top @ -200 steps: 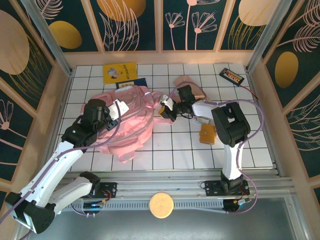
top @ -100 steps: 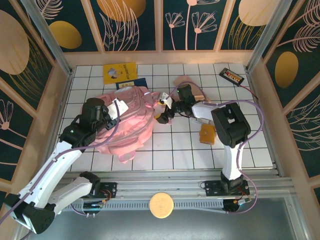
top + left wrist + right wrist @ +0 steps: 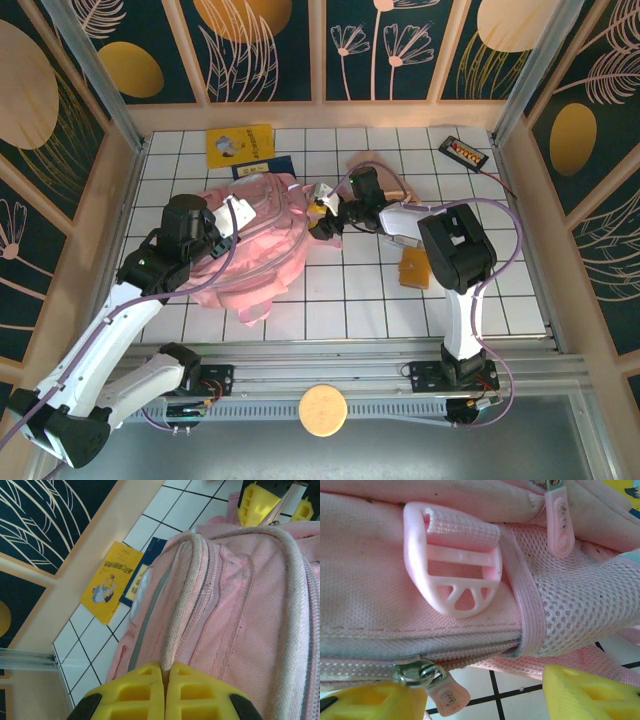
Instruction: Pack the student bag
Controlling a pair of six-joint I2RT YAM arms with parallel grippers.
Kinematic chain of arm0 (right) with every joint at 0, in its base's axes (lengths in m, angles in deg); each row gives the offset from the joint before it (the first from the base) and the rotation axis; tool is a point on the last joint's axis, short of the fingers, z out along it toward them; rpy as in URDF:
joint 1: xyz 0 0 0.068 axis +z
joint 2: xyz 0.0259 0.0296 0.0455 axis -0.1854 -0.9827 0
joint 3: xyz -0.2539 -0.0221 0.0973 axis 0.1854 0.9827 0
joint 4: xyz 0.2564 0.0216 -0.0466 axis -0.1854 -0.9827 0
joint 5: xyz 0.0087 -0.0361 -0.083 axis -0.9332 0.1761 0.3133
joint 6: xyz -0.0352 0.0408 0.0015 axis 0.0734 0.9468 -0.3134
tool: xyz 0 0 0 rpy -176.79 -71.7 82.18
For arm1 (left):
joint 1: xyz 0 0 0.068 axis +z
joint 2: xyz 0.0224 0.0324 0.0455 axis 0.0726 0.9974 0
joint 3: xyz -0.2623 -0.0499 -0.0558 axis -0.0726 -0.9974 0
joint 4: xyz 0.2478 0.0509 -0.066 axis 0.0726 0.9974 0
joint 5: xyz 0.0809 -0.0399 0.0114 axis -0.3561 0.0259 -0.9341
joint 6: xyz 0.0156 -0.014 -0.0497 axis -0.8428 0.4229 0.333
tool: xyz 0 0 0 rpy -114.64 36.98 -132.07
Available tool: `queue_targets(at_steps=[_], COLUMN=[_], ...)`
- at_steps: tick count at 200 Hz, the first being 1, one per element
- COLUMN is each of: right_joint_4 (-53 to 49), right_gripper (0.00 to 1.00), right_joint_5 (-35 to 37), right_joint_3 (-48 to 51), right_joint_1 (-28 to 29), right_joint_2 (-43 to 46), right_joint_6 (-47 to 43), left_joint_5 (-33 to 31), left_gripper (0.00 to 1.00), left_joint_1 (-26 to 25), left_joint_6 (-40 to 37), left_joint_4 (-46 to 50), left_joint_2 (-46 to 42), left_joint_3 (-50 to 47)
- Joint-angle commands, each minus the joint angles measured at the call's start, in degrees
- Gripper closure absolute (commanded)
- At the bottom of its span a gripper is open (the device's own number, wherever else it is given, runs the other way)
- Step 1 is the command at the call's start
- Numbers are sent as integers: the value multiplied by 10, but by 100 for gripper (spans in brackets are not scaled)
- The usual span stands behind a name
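Right now the student bag point(image 3: 250, 250) lies on the left-centre of the white tiled worktop point(image 3: 390, 310). Its far end laps over a dark blue book point(image 3: 265, 167), and a yellow book point(image 3: 240, 145) lies just behind that. Your left end effector point(image 3: 232, 213) sits over the bag's left part. In the left wrist view its yellow fingers point(image 3: 135, 690) are pressed together on the bag's pale corded trim point(image 3: 175, 625). Your right end effector point(image 3: 320, 212) is at the bag's right edge. Its fingers point(image 3: 590, 690) stand wide apart and hold nothing. A pink zipper pull point(image 3: 447, 695) hangs between them, and a pink plastic buckle point(image 3: 455, 575) sits higher on the bag's side. An orange square point(image 3: 414, 268) lies on the worktop close to the right arm, and a black device point(image 3: 465, 152) lies near the far right corner.
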Motion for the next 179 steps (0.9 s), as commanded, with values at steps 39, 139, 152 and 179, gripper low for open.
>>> queue_targets(at_steps=[39, 139, 152, 179], right_joint_4=[-3, -61, -67, -70], right_gripper=[61, 100, 100, 100], right_joint_5=[-15, -4, -8, -27], right_joint_3=[-29, 0, 4, 13], right_joint_1=[-2, -12, -13, -14], right_joint_2=[-14, 32, 40, 53], right_joint_6=[3, -32, -35, -25], left_joint_5=[-8, -31, -30, -23], left_gripper=[100, 100, 100, 100], left_joint_1=[3, 4, 3, 6], left_joint_6=[10, -3, -4, -13], left_joint_4=[-46, -52, -52, -47], left_joint_2=[-12, -22, -25, -27], left_joint_3=[30, 10, 9, 12])
